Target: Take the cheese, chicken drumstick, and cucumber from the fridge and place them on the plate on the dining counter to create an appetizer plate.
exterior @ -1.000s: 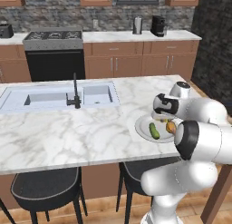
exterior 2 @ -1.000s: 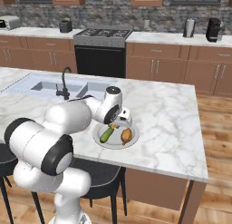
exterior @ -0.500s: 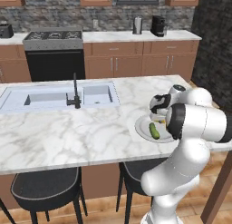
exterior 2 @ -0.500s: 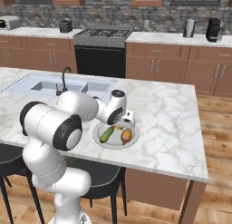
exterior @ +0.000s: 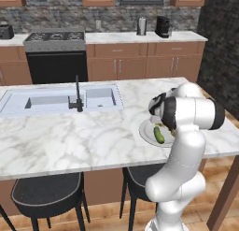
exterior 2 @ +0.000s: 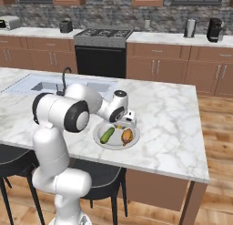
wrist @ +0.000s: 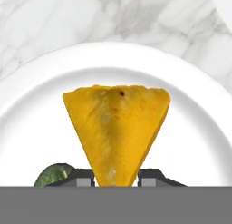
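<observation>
Holding the cheese (wrist: 117, 130) by its narrow end, the pincer (wrist: 116, 177) is closed on the wedge directly over the plate (wrist: 27, 128), with both tips pressed against the wedge's sides in the hand view. The plate sits on the marble counter (exterior: 70, 141) toward its right end, well apart from the sink (exterior: 60, 98) further left.

Items already on the plate: the cucumber (exterior 2: 107, 135) on the left and the chicken drumstick (exterior 2: 127, 136) just beside it on the right, as the right base view shows. A green rounded end of the cucumber also peeks in at the lower left of the hand view.

Progress — two of the three foods are delivered, and the third is at the plate but not yet let go. Whether the cheese rests on the plate surface or hangs just above it cannot be told from these views.

Remaining, by my judgement: lower if needed, open the pincer, and lift clear without dragging the wedge — then the appetizer plate would be complete.
</observation>
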Robot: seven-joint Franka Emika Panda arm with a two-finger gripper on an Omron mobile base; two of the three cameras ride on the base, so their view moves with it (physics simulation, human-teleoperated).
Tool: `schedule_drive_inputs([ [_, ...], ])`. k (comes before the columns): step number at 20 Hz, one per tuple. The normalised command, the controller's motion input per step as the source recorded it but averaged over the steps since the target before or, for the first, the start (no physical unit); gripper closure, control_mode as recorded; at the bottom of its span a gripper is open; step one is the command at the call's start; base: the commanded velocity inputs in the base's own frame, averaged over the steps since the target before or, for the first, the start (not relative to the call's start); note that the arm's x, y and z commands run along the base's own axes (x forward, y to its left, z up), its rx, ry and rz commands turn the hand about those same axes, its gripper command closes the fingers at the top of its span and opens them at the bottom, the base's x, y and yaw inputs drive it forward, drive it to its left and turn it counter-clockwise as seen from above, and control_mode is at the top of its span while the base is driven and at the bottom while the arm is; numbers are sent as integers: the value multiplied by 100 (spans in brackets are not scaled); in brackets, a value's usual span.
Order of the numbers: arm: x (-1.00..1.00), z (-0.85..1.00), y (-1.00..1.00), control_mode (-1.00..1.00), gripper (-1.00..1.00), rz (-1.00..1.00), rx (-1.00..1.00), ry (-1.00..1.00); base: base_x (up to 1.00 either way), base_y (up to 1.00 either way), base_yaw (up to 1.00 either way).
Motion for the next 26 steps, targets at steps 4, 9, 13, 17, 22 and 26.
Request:
schedule_drive_inputs([
  [4,21,-31,-4,-100,100,-3,0,7,0,0,0],
  [9,4,-33,-7,-100,-100,-3,0,9,0,0,0],
  [13,-34,-2,-25,-100,-100,-6,0,2,0,0,0],
  [17,-95,27,-23,-100,-100,-6,0,-3,0,0,0],
  [22,-100,78,-2,-100,-100,-1,0,-16,0,0,0],
  [26,-99,100,25,-100,-100,0,-5,-26,0,0,0],
])
